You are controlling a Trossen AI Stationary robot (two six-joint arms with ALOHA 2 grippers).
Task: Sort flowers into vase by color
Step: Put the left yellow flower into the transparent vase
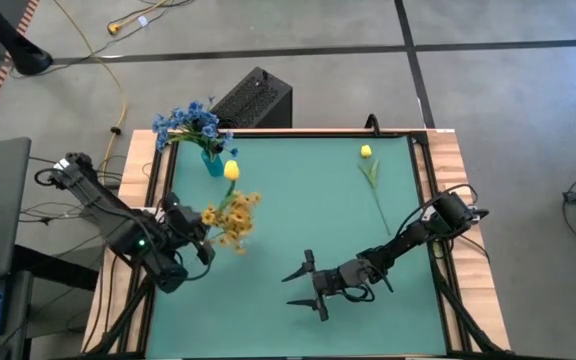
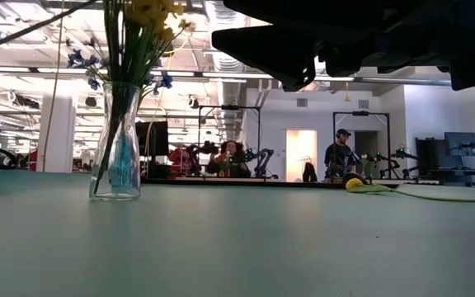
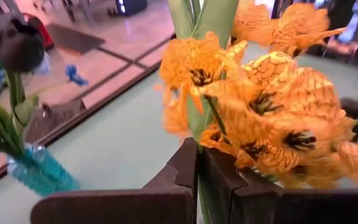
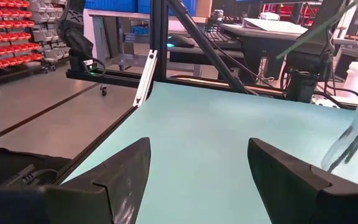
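Note:
A glass vase (image 1: pixel 213 162) stands at the table's far left with blue flowers (image 1: pixel 192 124) in it; it also shows in the low view (image 2: pixel 115 144). My left gripper (image 1: pixel 204 238) is near the left edge, on the near side of the vase, shut on a yellow blossom spray (image 1: pixel 234 216). A single yellow bud stem (image 1: pixel 373 185) lies flat on the table at the far right. My right gripper (image 1: pixel 304 284) hovers open over the table's near middle, holding nothing. My left gripper pinches the spray's green stalk (image 3: pixel 198 163) between its two fingers, just below the blossoms (image 3: pixel 260 112). The fingers come from the table's left, slanting slightly down, and lie across the stalk. The spray is lifted clear of the table.
The table is a green mat (image 1: pixel 298 200) inside a wooden frame (image 1: pixel 448 160). A black box (image 1: pixel 253 100) sits beyond the far edge. Open mat lies between the vase and the lying bud stem. People sit and stand in the room behind (image 2: pixel 336 153).

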